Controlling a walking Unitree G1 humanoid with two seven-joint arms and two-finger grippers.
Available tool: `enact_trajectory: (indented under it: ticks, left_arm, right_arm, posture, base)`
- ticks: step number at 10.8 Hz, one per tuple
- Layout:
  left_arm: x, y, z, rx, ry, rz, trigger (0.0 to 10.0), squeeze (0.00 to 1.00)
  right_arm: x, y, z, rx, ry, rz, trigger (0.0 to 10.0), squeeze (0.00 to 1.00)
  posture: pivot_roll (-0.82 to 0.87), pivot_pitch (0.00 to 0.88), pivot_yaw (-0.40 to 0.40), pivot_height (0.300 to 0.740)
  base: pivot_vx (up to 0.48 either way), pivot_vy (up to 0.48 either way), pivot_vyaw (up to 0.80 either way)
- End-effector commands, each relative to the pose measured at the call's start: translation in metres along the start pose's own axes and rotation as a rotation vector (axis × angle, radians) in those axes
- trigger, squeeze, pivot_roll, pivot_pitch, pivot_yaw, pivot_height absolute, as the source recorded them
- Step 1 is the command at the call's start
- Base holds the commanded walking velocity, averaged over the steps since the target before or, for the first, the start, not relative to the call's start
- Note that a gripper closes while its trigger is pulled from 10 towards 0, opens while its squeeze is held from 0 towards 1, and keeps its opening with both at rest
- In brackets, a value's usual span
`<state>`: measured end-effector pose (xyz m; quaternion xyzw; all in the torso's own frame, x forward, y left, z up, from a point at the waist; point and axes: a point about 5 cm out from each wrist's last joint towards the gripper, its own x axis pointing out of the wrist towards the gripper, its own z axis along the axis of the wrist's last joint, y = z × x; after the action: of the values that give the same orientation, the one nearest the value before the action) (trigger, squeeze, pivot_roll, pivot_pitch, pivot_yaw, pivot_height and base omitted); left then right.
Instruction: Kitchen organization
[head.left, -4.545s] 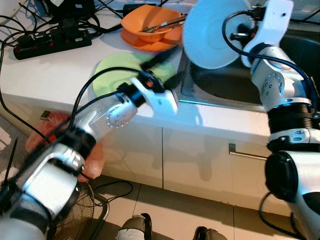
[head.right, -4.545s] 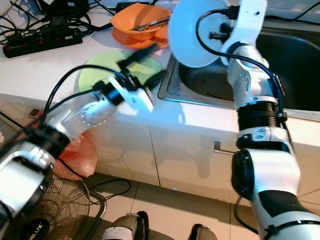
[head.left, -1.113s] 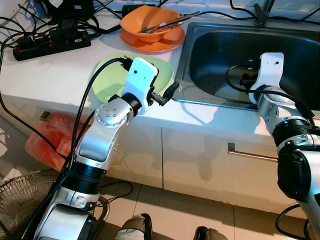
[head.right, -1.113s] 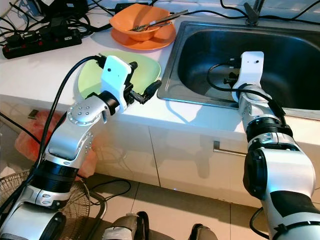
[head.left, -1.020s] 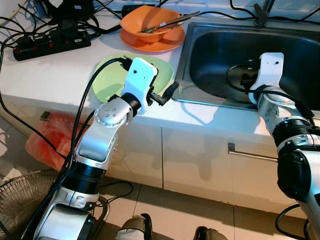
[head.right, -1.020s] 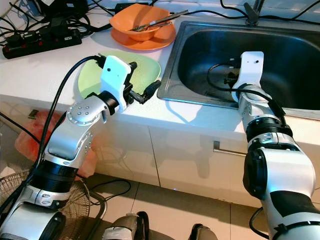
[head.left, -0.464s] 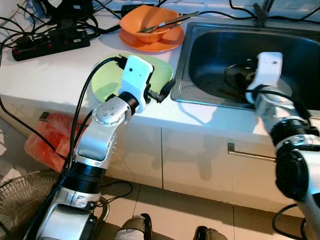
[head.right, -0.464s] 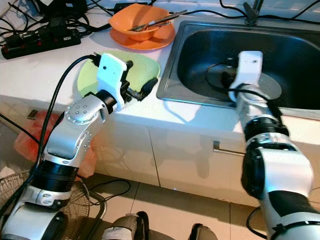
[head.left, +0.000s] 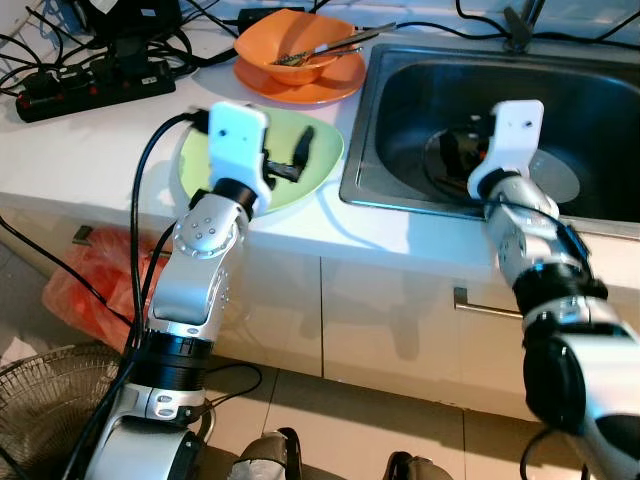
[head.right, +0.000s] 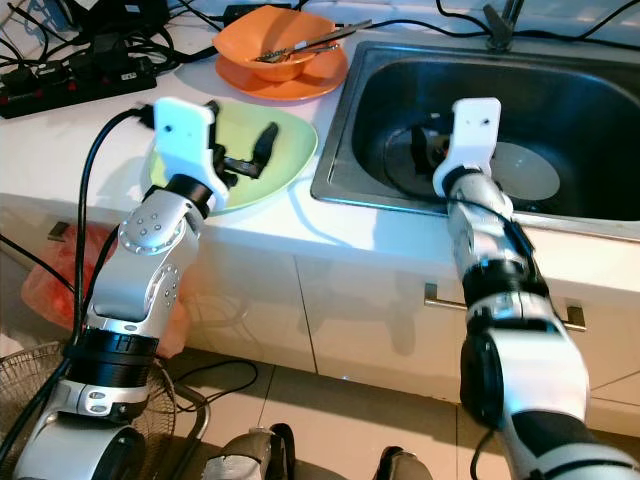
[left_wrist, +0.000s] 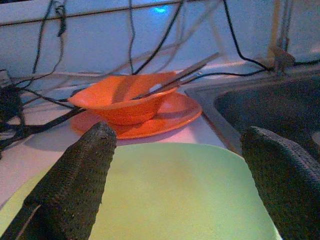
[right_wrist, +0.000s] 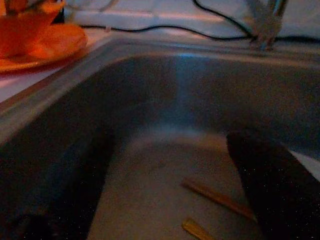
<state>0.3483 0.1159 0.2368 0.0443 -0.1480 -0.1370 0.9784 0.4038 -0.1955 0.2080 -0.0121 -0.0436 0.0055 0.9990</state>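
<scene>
Progress looks partial: a pale round plate (head.right: 527, 170) is lying flat on the sink (head.right: 600, 95) floor, at about 3 o'clock from the right gripper (head.right: 425, 140), so I'd judge that dish as delivered. Left to do: the green plate (head.right: 285, 150) is sitting on the white counter (head.left: 90, 140) just beside the sink's edge, and the orange bowl (head.left: 290, 45) is sitting on an orange plate (head.left: 330, 85) at 12 o'clock from it, with metal utensils (head.left: 335, 40) leaning in the bowl. The left gripper (left_wrist: 180, 165) is hovering low over the green plate, fingers spread wide, holding nothing. The right gripper is hanging inside the sink, fingers apart, empty as well. Materials: green plate is smooth, matte, shallow with a soft rounded rim; orange pieces look like glossy plastic; sink is brushed steel, dull sheen, rounded corners. Gripper fingers (left_wrist: 75, 185) have a rough woven texture. Two thin pale sticks (right_wrist: 215, 200) are lying on the sink floor, can't tell what they are. Power strip (head.left: 95, 85) and cables are cluttering the counter's far left.
</scene>
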Motion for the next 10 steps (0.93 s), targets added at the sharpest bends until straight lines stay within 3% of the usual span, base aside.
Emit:
enact_trajectory:
  ticks: [1,5,10]
  left_arm:
    - [-0.004,0.001,-0.003,0.008,-0.020,0.040,10.0,0.00]
    - [-0.010,-0.003,-0.006,0.009,-0.051,0.092,10.0,0.00]
    - [-0.008,0.001,-0.009,0.002,-0.050,0.114,10.0,0.00]
  right_arm:
    - [-0.004,0.000,0.008,0.020,-0.082,-0.017,10.0,1.00]
    - [-0.018,0.010,0.021,-0.007,-0.221,0.011,10.0,1.00]
    - [-0.024,0.008,0.025,-0.026,-0.231,0.008,10.0,1.00]
  posture:
    - [0.10,0.102,0.033,0.740]
    - [0.08,0.090,0.010,0.740]
    - [0.07,0.085,0.003,0.740]
  base:
    - [0.000,0.000,0.00]
    - [0.000,-0.064,0.00]
    - [0.000,-0.285,0.00]
